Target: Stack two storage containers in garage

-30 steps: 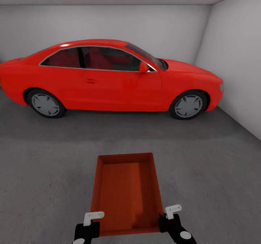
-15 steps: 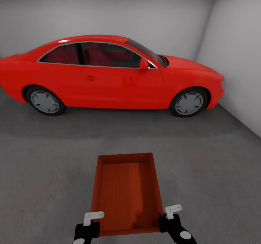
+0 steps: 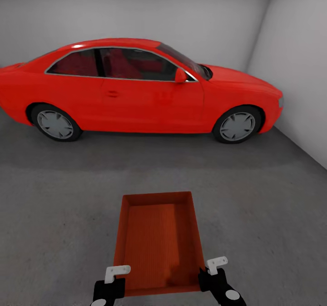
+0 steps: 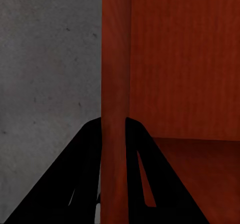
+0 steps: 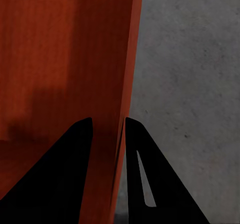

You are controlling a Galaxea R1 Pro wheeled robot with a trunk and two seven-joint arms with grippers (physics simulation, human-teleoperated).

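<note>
Pinching opp. side walls of one storage container (image 3: 156,242): left fingers (image 4: 85,159) & right fingers (image 5: 145,159) nearly closed on rims.

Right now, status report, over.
Left gripper and right gripper shut on container walls. Container over garage floor. Red car ahead.

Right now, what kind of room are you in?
Most likely a garage: a red car is parked ahead on a grey concrete floor, between bare white walls. Both pincers hold an orange bin.
</note>
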